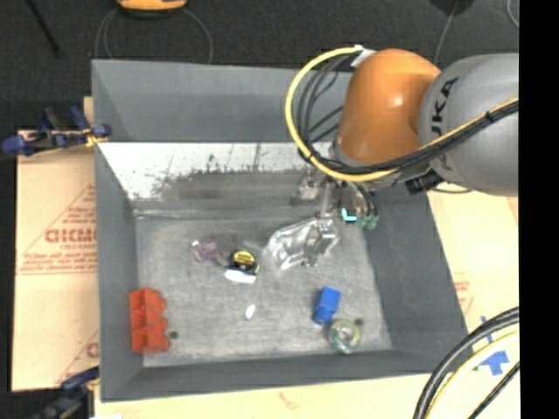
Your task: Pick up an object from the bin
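The pincer (327,225), its opening not discernible, is set at the 2 o'clock edge of a crumpled clear plastic piece (295,244) near the centre of the bin (218,103); the grasp step is judged in hand, and closure then lifting is called for.

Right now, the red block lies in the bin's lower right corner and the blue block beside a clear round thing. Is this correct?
No. The camera view shows the red block in the lower left corner of the bin, not the right. The blue block does lie beside the clear round thing.
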{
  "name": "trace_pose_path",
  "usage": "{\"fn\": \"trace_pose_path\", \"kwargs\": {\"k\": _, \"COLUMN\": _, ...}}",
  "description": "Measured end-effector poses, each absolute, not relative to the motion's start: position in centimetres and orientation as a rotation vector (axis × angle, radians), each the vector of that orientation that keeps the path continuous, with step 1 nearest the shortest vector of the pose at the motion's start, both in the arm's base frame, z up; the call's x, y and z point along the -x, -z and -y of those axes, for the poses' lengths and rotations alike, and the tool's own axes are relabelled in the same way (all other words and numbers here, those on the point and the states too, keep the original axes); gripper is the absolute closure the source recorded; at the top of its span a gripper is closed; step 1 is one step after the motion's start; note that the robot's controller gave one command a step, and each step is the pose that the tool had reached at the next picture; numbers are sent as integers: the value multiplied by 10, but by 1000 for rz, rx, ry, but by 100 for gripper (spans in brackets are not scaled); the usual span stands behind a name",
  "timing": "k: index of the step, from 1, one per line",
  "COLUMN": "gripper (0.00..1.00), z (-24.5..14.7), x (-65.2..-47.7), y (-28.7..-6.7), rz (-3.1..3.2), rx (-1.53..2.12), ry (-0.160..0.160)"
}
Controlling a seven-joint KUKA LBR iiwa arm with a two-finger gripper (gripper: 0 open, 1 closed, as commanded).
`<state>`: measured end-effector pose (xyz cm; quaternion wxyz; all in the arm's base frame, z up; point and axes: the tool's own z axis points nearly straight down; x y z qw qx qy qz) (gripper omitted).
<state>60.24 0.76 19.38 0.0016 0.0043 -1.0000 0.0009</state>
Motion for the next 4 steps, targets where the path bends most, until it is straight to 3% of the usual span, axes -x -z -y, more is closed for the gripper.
{"fn": "trace_pose_path", "kwargs": {"k": 1, "gripper": 0, "z": 17, "x": -647, "y": -108, "rz": 3142, "rx": 6, "ry": -4}}
{"fn": "trace_pose_path", "kwargs": {"k": 2, "gripper": 0, "z": 34, "x": -623, "y": -77, "rz": 3148, "rx": -192, "ry": 1}}
{"fn": "trace_pose_path", "kwargs": {"k": 3, "gripper": 100, "z": 34, "x": -625, "y": -79, "rz": 3156, "rx": -192, "ry": -2}}
{"fn": "trace_pose_path", "kwargs": {"k": 4, "gripper": 100, "z": 22, "x": -637, "y": -204, "rz": 3066, "rx": -717, "ry": -4}}
